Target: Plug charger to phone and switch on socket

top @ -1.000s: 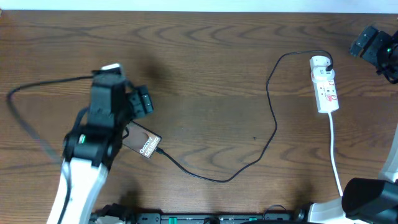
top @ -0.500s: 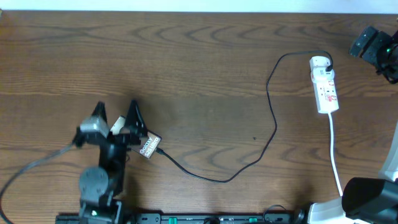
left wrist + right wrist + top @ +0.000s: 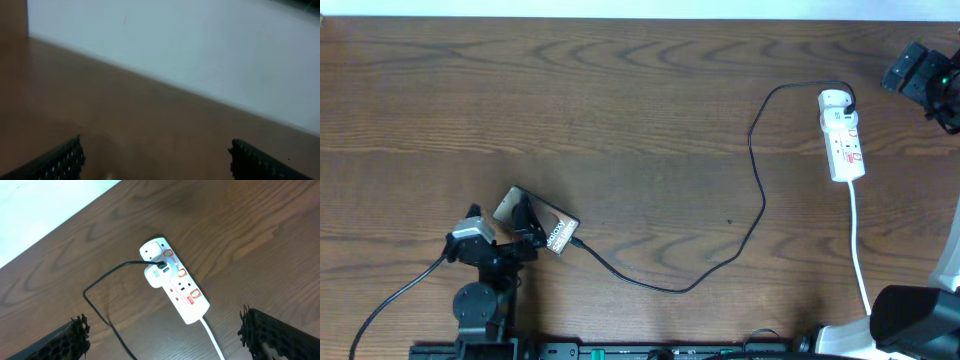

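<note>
The phone (image 3: 558, 233) lies flat at the front left, its "Galaxy" lettering showing. The charger (image 3: 757, 190), a long thin black cable, has its tip at the phone's right end and runs in a loop to the white plug (image 3: 834, 100) in the socket (image 3: 844, 142) at the right. My left gripper (image 3: 500, 232) is open just left of the phone, one finger over its left part. The left wrist view shows only its spread fingers (image 3: 155, 152), bare table and a wall. My right gripper (image 3: 918, 70) is open, apart from the socket (image 3: 176, 284), with the charger (image 3: 107, 277) below it (image 3: 162, 322).
The socket's thick white cord (image 3: 858, 250) runs to the front edge at the right. The left arm's base (image 3: 478, 305) sits at the front edge with its own cable trailing left. A pale wall borders the table's far edge.
My left arm has drawn back from over the phone toward the front edge and folded low, uncovering most of the phone. Phone, charger, socket and right arm have not moved.
</note>
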{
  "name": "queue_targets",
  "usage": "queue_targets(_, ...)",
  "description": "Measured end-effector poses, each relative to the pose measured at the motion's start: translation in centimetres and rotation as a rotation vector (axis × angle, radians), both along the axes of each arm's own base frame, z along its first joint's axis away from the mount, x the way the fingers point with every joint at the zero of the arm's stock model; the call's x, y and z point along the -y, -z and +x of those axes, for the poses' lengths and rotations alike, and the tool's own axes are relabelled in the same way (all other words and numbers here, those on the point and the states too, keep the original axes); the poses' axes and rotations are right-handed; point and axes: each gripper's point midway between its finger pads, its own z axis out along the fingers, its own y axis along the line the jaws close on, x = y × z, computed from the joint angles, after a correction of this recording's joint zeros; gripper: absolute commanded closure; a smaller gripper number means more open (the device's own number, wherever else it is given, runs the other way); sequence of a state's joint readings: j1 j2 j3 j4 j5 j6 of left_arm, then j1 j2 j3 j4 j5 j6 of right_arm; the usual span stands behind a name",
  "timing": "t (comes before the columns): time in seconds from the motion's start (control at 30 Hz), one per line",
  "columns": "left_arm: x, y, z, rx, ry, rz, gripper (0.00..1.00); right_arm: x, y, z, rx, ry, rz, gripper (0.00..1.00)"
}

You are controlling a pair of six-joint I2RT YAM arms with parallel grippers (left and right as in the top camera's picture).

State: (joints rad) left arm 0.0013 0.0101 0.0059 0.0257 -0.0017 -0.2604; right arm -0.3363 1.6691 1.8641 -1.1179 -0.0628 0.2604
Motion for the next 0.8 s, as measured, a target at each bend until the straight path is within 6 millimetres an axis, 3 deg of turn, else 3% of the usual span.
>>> queue_targets(0.07, 0.11, 0.84, -0.08, -0.039, 0.01, -0.001, 0.09, 0.0, 0.01, -0.02, -0.001, 0.0, 0.0, 0.01)
queue_targets(0.8, 0.34, 0.78, -0.11, -0.041, 0.024, 0.0, 0.09, 0.0, 0.02, -0.01, -0.001, 0.0, 0.0, 0.01)
